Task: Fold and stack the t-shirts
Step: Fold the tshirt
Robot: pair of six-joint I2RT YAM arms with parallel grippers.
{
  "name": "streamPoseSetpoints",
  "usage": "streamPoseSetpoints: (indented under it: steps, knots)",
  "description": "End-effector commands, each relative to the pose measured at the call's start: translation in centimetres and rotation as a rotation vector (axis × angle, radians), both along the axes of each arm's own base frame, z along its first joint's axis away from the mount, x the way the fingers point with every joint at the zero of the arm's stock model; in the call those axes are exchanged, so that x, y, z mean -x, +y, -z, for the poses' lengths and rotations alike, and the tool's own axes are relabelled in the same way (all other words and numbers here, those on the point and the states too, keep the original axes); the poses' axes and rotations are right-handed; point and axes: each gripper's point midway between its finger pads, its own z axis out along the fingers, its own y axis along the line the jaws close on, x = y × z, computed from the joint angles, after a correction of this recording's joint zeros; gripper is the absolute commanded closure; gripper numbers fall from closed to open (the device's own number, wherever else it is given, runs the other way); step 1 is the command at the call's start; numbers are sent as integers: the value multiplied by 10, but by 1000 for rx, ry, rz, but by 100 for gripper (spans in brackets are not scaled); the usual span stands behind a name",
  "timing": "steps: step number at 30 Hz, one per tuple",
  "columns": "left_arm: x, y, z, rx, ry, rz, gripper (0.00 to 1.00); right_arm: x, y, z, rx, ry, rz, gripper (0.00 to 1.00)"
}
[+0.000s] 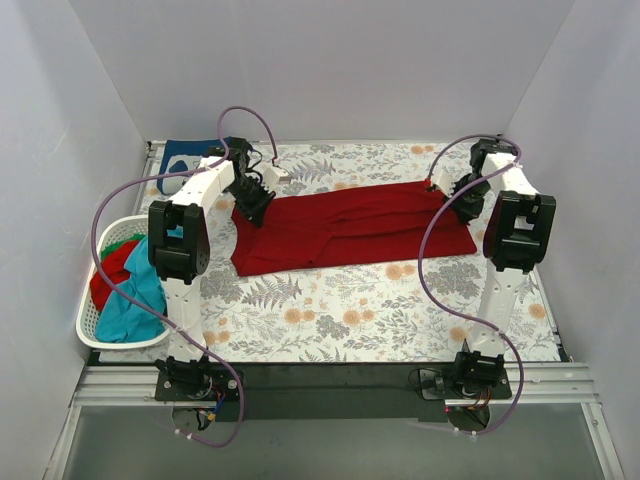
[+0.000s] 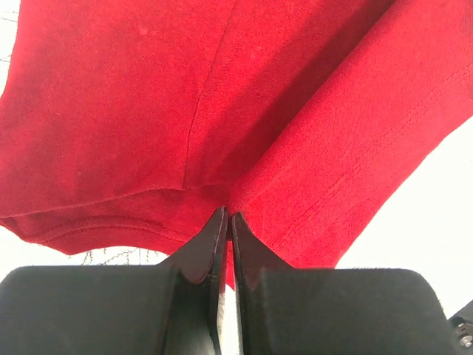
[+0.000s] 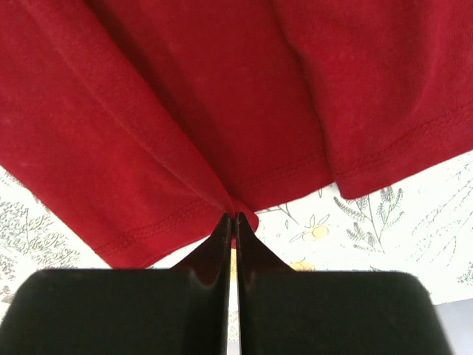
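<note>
A dark red t-shirt [image 1: 350, 235] lies stretched across the middle of the floral cloth, folded lengthwise. My left gripper [image 1: 252, 203] is shut on its left end, and the wrist view shows red cloth [image 2: 148, 111] pinched between the fingertips, at my left gripper [image 2: 228, 216]. My right gripper [image 1: 462, 200] is shut on the shirt's right end. There a hem fold [image 3: 185, 148] is bunched at the tips of my right gripper [image 3: 235, 218]. A navy blue t-shirt [image 1: 185, 155] lies at the back left corner. More t-shirts, red [image 1: 112, 275] and teal [image 1: 135, 305], fill the basket.
A white laundry basket [image 1: 90, 330] stands at the left table edge beside the left arm. The floral table cloth [image 1: 350, 310] covers the table. Grey walls close in on three sides. Purple cables loop from both arms.
</note>
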Motion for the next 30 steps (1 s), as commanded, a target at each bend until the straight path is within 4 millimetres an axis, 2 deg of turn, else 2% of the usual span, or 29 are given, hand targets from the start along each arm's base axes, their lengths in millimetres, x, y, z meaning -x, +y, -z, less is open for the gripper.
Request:
streamPoseSetpoints:
  steps: [1, 5, 8, 9, 10, 12, 14, 15, 16, 17, 18, 19, 20, 21, 22, 26, 30]
  knots:
    - [-14, 5, -10, -6, -51, -7, 100, -9, 1, -10, 10, -23, -6, 99]
    - [-15, 5, -7, -9, -49, -26, 100, -15, 0, -9, 17, -28, 17, 99]
    - [-18, 7, -11, -18, -57, -54, 84, -19, -6, -10, 51, -31, 54, 74]
    - [-18, 8, -13, -14, -54, -74, 77, -19, -8, -12, 61, -33, 78, 59]
    - [-17, 9, -15, -8, -53, -86, 69, -20, -9, -15, 66, -38, 92, 55]
    - [-11, 12, -26, 12, -30, -141, 62, -19, -13, -28, 65, -59, 125, 49]
    - [-3, 15, -36, 50, -2, -180, 56, -10, -13, -32, 43, -50, 172, 48]
    - [6, 15, -40, 64, 14, -209, 56, -4, -13, -43, 37, -62, 190, 47]
    - [12, 15, -43, 74, 25, -224, 55, 2, -12, -45, 24, -53, 217, 47]
    - [20, 15, -45, 89, 41, -235, 54, 15, -9, -39, 9, -17, 231, 47]
    - [33, 15, -37, 92, 82, -244, 53, 22, -7, -46, 2, -19, 246, 47]
    - [41, 14, -43, 103, 86, -267, 52, 29, -5, -44, -7, -1, 275, 47]
    - [44, 14, -41, 116, 91, -277, 50, 36, -4, -43, -20, 15, 296, 47]
    - [57, 14, -32, 116, 131, -289, 50, 43, -2, -40, -28, 37, 318, 47]
    - [59, 14, -34, 129, 123, -309, 50, 47, -2, -39, -44, 56, 361, 47]
    - [73, 14, -18, 130, 169, -355, 50, 55, 14, -34, -139, 117, 435, 51]
    - [80, 16, -3, 113, 193, -381, 49, 56, 22, -17, -164, 178, 483, 54]
